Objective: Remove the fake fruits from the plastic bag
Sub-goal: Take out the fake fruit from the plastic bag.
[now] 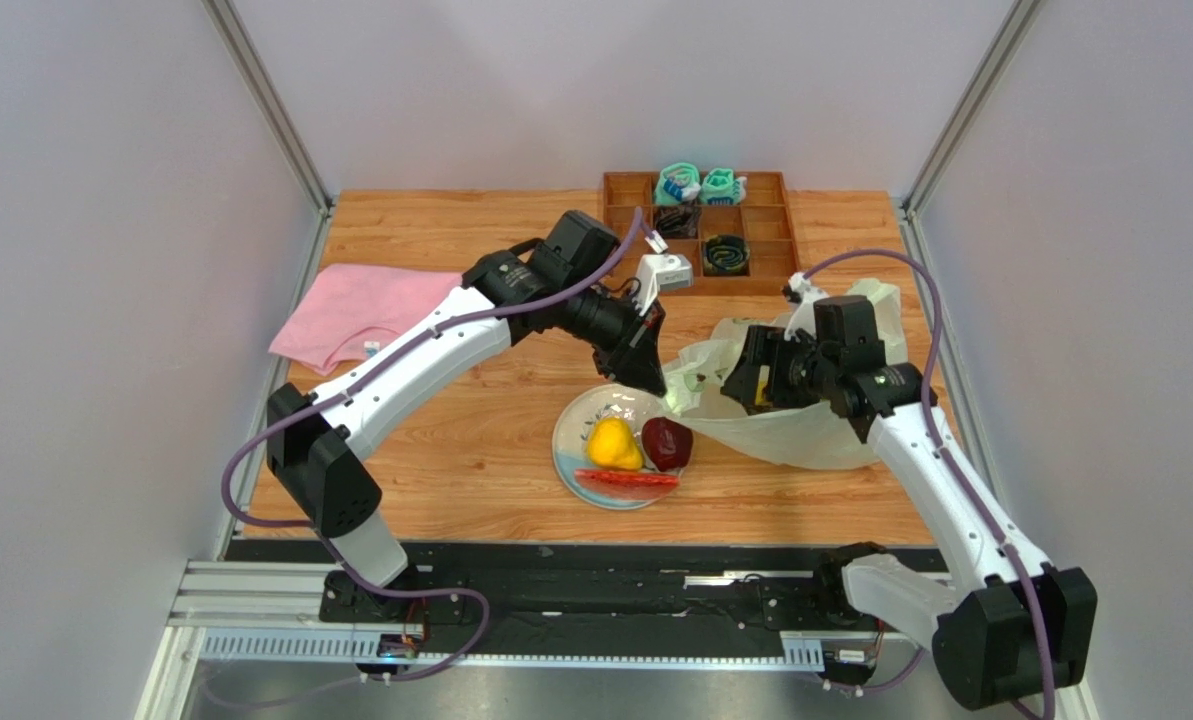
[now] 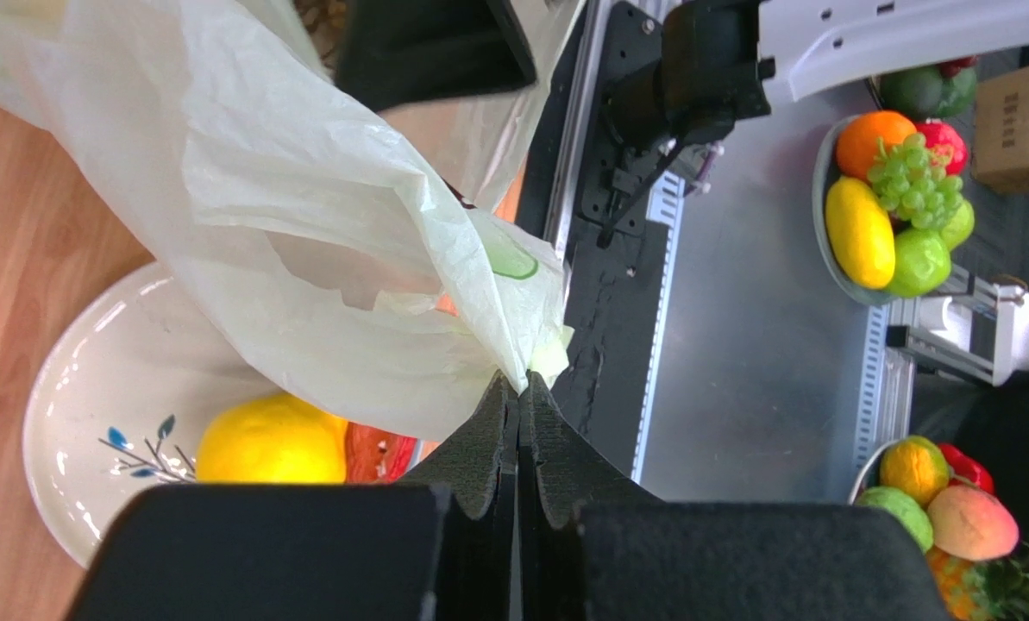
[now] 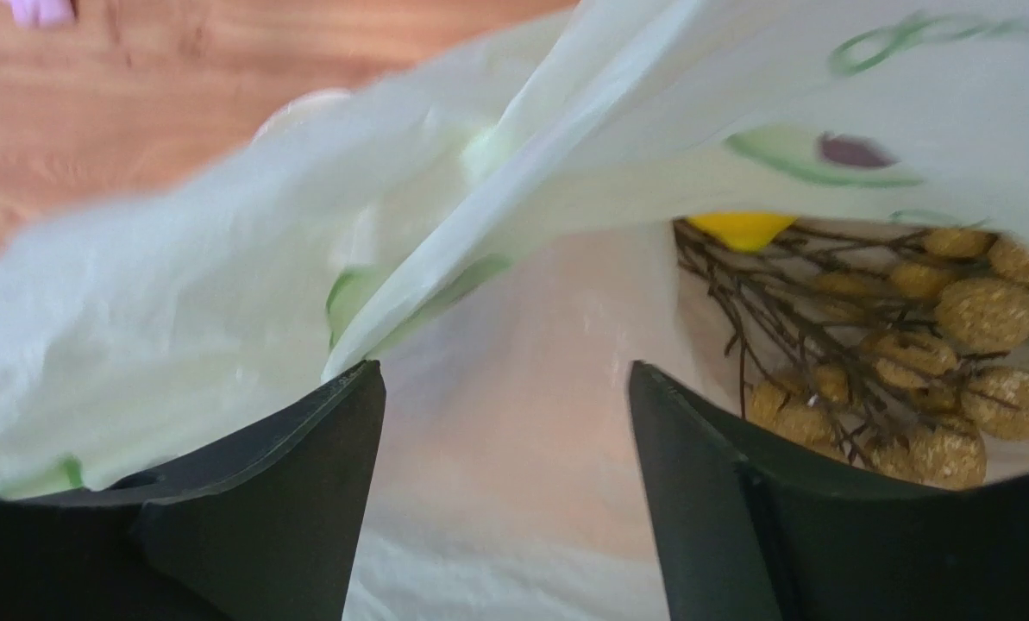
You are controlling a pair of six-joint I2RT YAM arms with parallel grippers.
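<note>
The plastic bag [image 1: 798, 435] lies right of a white plate [image 1: 577, 417]. The plate holds a yellow pear [image 1: 611, 443], a dark red round fruit [image 1: 667, 443] and a red slice [image 1: 625, 482]. My left gripper [image 1: 665, 386] is shut on the bag's edge and holds it up over the plate; the left wrist view shows the pinch [image 2: 522, 383], the bag [image 2: 325, 233] and the pear [image 2: 271, 443]. My right gripper [image 3: 500, 388] is open at the bag's mouth [image 1: 752, 375]. Inside the bag are a yellow piece [image 3: 740, 229] and a golden-brown bunch on twigs [image 3: 921, 349].
A brown wooden tray [image 1: 700, 225] with teal and black items stands at the back. A pink cloth [image 1: 362, 308] lies at the left. Bowls of other fruits [image 2: 895, 207] sit beyond the table's near edge, past the black rail [image 1: 602, 600].
</note>
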